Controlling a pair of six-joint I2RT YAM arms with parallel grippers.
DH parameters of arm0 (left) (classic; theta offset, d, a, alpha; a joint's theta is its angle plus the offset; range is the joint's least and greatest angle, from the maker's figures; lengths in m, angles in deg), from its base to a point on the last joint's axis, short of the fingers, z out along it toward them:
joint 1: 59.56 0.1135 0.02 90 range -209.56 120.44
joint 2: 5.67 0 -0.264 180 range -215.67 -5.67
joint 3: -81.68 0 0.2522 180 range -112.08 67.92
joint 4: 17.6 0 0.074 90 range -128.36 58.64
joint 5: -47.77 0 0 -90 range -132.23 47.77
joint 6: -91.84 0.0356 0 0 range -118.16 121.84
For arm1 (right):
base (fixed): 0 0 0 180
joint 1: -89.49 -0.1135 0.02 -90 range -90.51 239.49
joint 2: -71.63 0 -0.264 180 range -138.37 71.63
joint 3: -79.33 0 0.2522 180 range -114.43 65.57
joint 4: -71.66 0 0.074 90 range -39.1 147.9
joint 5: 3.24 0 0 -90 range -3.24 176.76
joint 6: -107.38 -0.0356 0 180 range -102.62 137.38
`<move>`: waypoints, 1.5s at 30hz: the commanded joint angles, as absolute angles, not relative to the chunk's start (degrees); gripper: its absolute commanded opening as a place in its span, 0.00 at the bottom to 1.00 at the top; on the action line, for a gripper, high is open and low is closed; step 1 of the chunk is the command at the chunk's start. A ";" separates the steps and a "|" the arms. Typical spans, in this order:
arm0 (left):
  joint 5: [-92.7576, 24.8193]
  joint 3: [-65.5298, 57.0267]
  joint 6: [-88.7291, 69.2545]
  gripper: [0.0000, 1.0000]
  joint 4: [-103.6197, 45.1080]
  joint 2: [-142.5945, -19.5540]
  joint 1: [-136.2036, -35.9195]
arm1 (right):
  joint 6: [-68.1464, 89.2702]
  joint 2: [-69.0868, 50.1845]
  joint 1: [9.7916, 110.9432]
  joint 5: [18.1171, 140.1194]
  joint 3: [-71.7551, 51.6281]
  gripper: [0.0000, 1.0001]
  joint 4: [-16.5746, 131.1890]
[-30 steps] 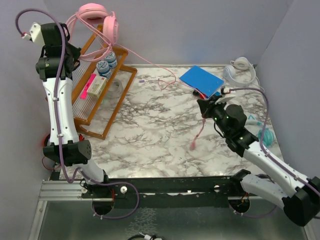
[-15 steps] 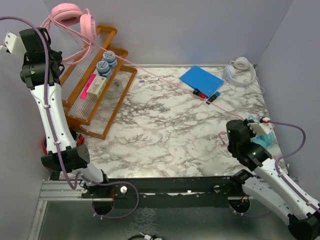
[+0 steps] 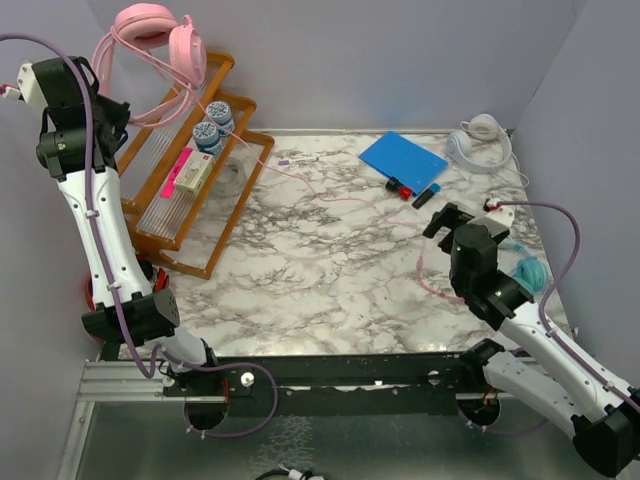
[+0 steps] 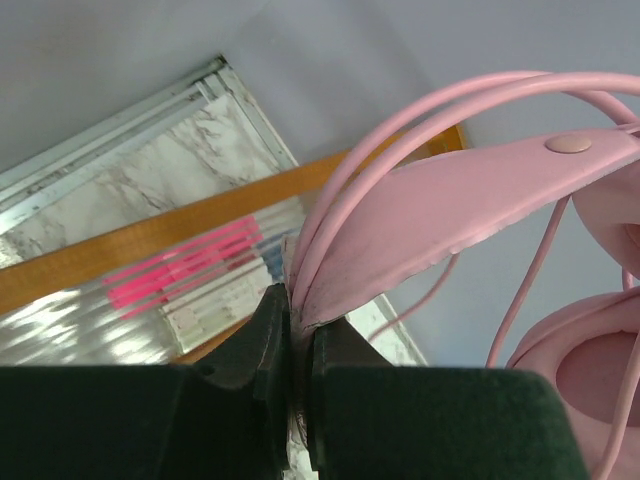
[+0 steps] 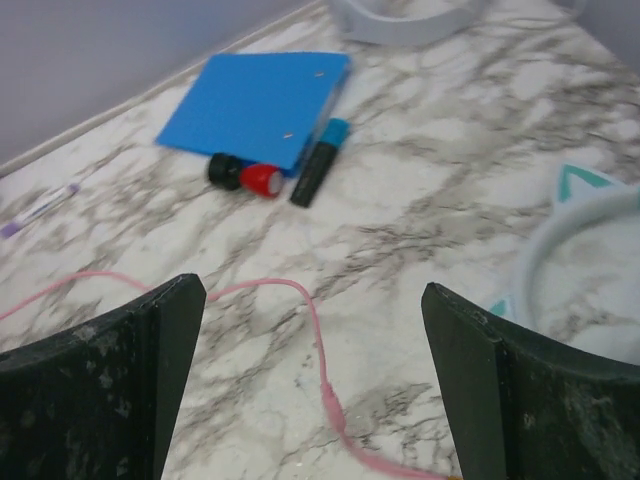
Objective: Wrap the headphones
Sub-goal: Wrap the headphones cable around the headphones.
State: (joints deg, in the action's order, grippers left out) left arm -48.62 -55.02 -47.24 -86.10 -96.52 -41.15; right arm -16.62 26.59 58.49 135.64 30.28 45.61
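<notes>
My left gripper (image 4: 295,318) is shut on the headband of the pink headphones (image 4: 470,195), holding them high at the back left (image 3: 150,28) above the rack. Their pink cable (image 3: 322,196) drops over the rack and lies slack across the marble table toward the right arm. Well above the table, my right gripper (image 3: 462,213) is open. The cable's end (image 5: 318,352) lies on the table below its fingers (image 5: 150,350), untouched. The white headphones (image 3: 478,140) lie at the back right. The teal headphones (image 3: 528,270) lie just right of the right gripper.
An orange tiered rack (image 3: 205,215) with tape rolls (image 3: 213,125) and a pink-marked box (image 3: 185,170) stands at the left. A blue notebook (image 3: 402,158), a red-capped item (image 3: 395,185), a blue marker (image 3: 426,195) and a purple pen (image 3: 298,160) lie at the back.
My right gripper has opened and let go of the pink cable, moving back toward the table's middle. The cable went from taut to slack. The left arm barely shifted.
</notes>
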 commanded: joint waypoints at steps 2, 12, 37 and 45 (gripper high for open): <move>-36.01 -54.90 -45.54 0.00 -77.92 -90.81 -43.72 | 5.01 28.17 58.71 105.92 31.72 1.00 66.04; -36.28 -53.03 -46.54 0.00 -74.20 -89.25 -58.73 | 8.05 19.71 58.65 81.59 27.77 0.99 72.63; -37.85 -45.97 -45.06 0.00 -73.28 -86.44 -87.68 | 4.63 -14.48 62.20 60.59 17.95 1.00 117.59; -35.91 -44.49 -43.97 0.00 -73.48 -85.37 -87.61 | 2.50 -22.98 62.50 53.76 11.38 0.94 117.76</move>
